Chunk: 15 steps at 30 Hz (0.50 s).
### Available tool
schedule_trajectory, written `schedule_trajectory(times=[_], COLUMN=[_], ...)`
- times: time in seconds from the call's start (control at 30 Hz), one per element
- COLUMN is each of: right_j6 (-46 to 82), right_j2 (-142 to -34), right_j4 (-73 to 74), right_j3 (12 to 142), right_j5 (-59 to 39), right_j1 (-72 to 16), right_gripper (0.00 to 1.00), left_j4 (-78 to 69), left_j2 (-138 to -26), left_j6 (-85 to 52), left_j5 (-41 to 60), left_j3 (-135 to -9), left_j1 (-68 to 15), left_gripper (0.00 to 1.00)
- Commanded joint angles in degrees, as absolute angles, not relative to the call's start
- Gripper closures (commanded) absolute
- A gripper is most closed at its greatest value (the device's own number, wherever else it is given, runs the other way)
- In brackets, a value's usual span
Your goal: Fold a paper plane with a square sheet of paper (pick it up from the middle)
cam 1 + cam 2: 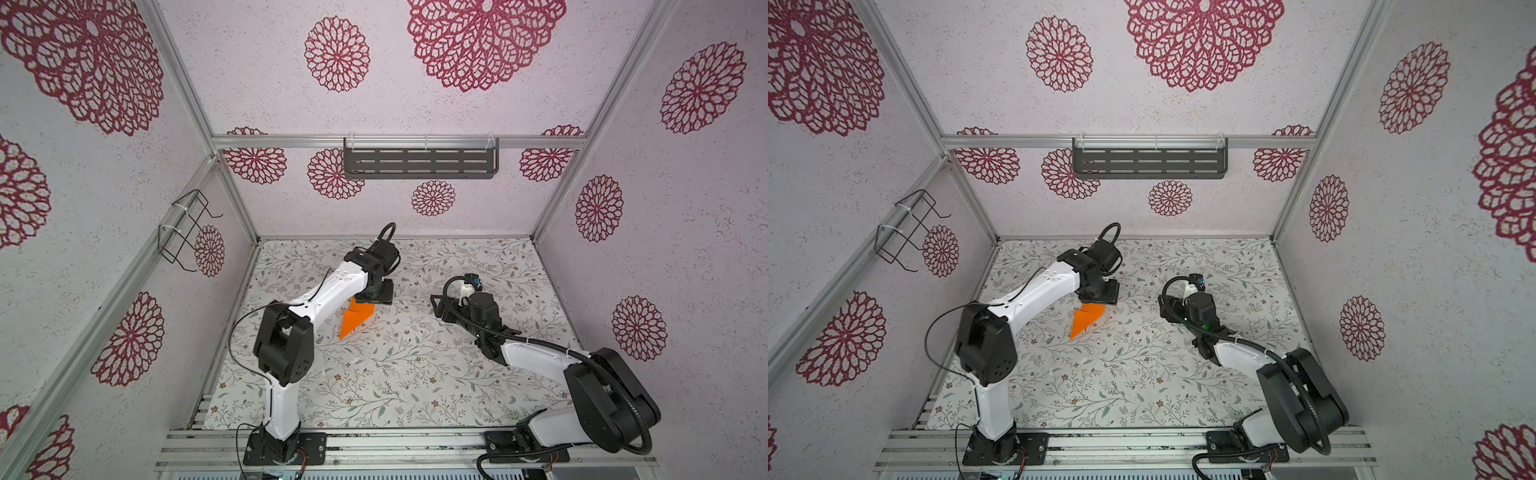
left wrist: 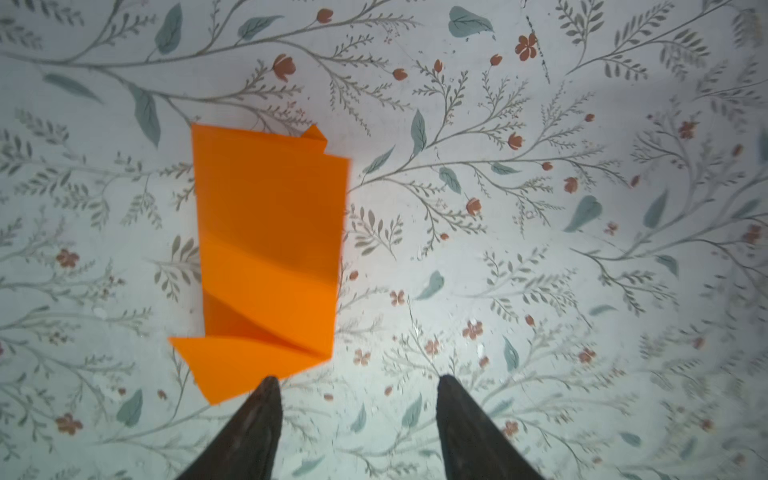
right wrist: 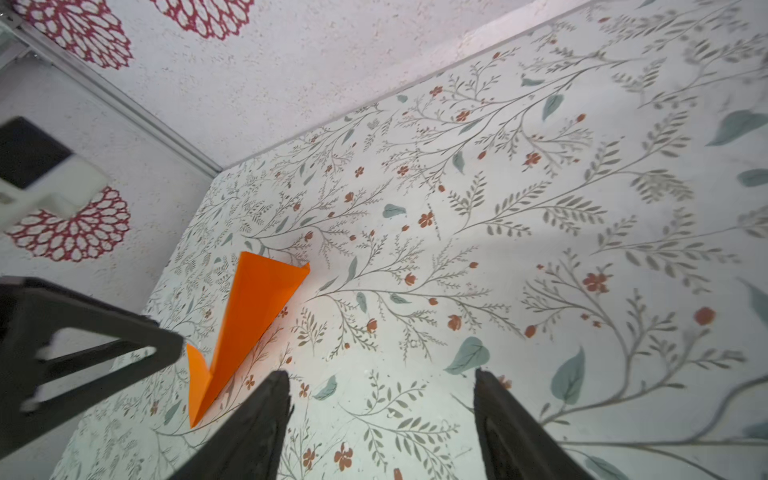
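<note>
Left wrist view: my left end effector (image 2: 357, 378) hangs open over the tabletop (image 2: 540, 249), nothing between its jaws, one fingertip (image 2: 257, 415) overlapping a corner of the paper plane (image 2: 266, 249). In a top view the paper plane (image 1: 353, 320) lies left of the tabletop's centre, blunt end under this wrist, long axis running to a sharp point toward the near edge. My right end effector (image 3: 380, 372), open and empty, sits well apart, right of centre; the left is nearer.
</note>
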<state>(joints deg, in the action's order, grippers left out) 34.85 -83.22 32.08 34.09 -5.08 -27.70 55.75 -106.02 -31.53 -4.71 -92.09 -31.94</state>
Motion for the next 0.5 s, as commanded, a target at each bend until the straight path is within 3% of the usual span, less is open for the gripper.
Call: schedule_trajectory(times=[0.0,0.2,0.47], right_j6=[37.47,39.3,42.03], right_j2=[-86.92,-94.7,-101.56], right_j4=[37.62,38.84,40.39], right_j3=[36.57,42.07,47.27], right_j5=[-12.83,-16.06,-19.02], right_j1=[-28.56,-32.74,-35.86], right_gripper=[0.27,0.27,0.28], left_j4=[45.9,36.89,33.51], left_j2=[-98.59,-93.16,-98.7], left_j6=[-32.0,-34.66,-33.24], left_j5=[-3.17,0.62,-1.61], left_j3=[-81.39,-65.97,-62.78], left_j1=[-28.19,-22.36,-21.22], left_gripper=[0.31,0.29,0.33])
